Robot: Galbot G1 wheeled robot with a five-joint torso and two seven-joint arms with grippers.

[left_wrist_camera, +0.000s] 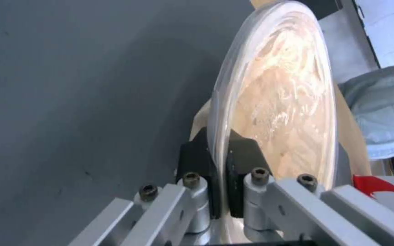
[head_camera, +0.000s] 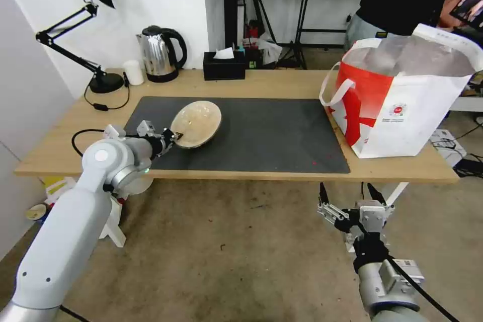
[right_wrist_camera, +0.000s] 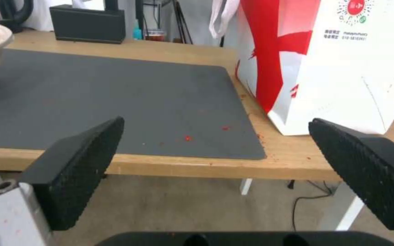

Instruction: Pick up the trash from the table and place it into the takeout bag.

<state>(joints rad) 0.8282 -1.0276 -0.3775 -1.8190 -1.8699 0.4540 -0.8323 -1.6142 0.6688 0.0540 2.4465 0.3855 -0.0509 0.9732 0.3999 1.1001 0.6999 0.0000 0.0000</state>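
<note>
Gripping beige bowl (head_camera: 196, 124) by rim, left gripper (head_camera: 172, 137) holds it tilted above mat (head_camera: 261, 136); right gripper (head_camera: 347, 196) released, below table (head_camera: 282, 83) edge; next: carry across, release over bag (head_camera: 402, 100).

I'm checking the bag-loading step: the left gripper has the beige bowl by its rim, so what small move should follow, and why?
Probably carry it right toward the takeout bag. The left gripper is shut on the rim of the beige bowl, tilted above the mat, and the bag's mouth stands open. The right gripper waits open below the table.
</note>
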